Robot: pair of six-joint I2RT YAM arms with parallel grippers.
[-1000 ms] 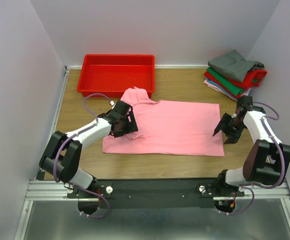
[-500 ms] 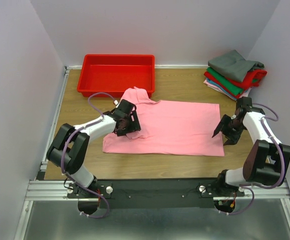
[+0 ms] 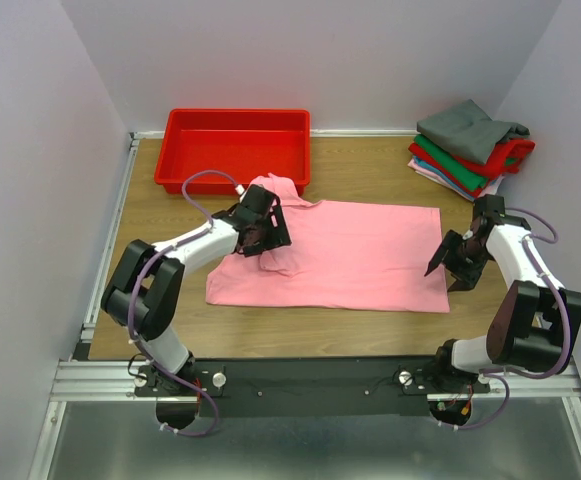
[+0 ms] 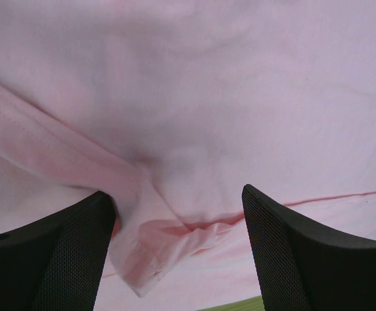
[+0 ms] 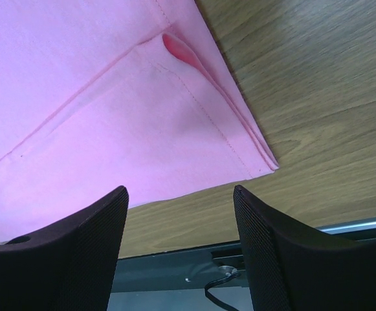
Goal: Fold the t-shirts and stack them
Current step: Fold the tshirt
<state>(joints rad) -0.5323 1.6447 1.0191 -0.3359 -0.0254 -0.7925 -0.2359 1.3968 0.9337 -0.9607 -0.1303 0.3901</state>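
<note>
A light pink t-shirt (image 3: 355,255) lies spread flat across the middle of the table. My left gripper (image 3: 260,232) hovers low over its left part, near the sleeve. In the left wrist view that gripper (image 4: 178,259) is open, and a raised fold of pink cloth (image 4: 168,236) lies between the fingers (image 4: 52,259), close to the left one. My right gripper (image 3: 448,262) is open at the shirt's right edge. In the right wrist view it (image 5: 181,253) hangs above the shirt's edge, near the hemmed corner (image 5: 255,159). Folded grey, red and green t-shirts (image 3: 470,150) are stacked at the back right.
A red plastic tray (image 3: 235,113) stands at the back left, with the shirt's collar end close to its front wall. The table's front edge and the metal rail (image 3: 320,380) run nearer to me than the right gripper. White walls close in the table on both sides.
My left gripper has moved away from me and slightly right, further onto the shirt's left part. The right arm has stayed still.
</note>
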